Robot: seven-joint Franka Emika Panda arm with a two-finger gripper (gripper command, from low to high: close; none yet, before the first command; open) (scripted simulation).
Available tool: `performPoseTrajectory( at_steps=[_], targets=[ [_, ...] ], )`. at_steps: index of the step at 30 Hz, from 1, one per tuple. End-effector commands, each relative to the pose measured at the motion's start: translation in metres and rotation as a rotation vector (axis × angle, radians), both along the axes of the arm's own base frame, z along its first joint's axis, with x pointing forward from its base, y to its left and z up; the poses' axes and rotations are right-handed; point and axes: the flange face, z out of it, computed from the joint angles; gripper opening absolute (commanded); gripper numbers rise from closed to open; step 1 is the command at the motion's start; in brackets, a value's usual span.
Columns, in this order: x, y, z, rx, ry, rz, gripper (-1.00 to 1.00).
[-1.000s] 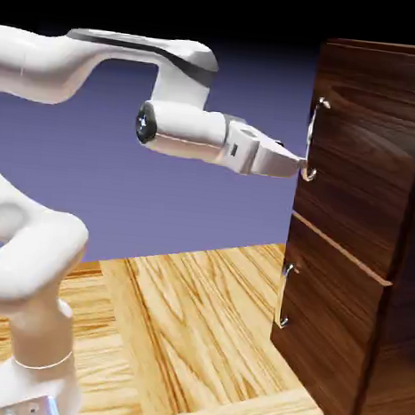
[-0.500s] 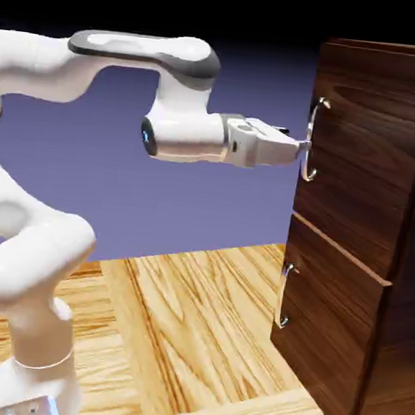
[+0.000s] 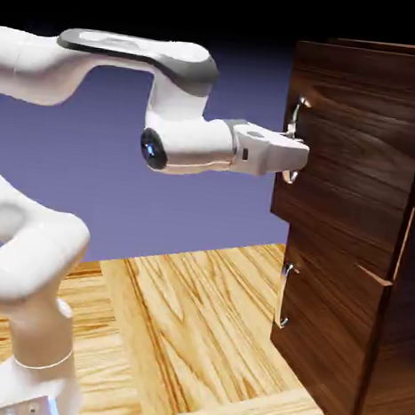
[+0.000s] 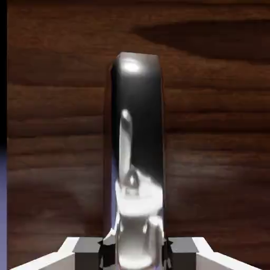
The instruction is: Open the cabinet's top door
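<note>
The cabinet (image 3: pixel 407 355) is a tall dark-brown wood box at the exterior view's right. Its top door (image 3: pixel 349 162) stands slightly ajar, its handle edge pulled out past the lower panel. A curved silver handle (image 3: pixel 296 112) runs along that edge. My gripper (image 3: pixel 298 155) reaches in level from the left and is shut on this handle near its lower part. In the hand view the silver handle (image 4: pixel 138 153) rises large between the two grey fingertips (image 4: pixel 87 253), with the door's wood (image 4: pixel 216 132) filling the background.
The lower panel (image 3: pixel 323 338) is flush, with a shorter silver handle (image 3: pixel 283 295). A light wooden table (image 3: pixel 191 326) stretches below the arm. My white arm (image 3: pixel 25 283) rises at the lower left.
The gripper went from open beside the handle to shut on it. The top door has swung out toward the left, and the hand has drawn back with it.
</note>
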Motion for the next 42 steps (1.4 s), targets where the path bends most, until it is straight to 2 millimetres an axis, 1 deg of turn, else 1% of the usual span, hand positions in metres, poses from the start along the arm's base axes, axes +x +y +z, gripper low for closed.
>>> performPoseTrajectory(
  at_steps=[1,7,13,18,22,28,34,38,42],
  targets=[
    [-0.005,-0.005,0.0,0.002,-0.001,0.023,-1.0],
    [-0.033,-0.038,0.0,0.002,0.0,0.176,-1.0],
    [-0.057,-0.078,0.0,0.002,0.0,0.34,-1.0],
    [-0.072,-0.115,0.0,0.002,0.0,0.481,-1.0],
    [-0.08,-0.146,0.0,0.002,0.0,0.596,-1.0],
    [-0.086,-0.194,0.0,0.002,0.0,0.766,-1.0],
    [-0.084,-0.238,0.0,0.002,0.0,0.923,-1.0],
    [-0.08,-0.263,0.0,0.002,0.001,1.013,-1.0],
    [-0.074,-0.284,0.0,0.002,0.001,1.09,-1.0]
  ],
)
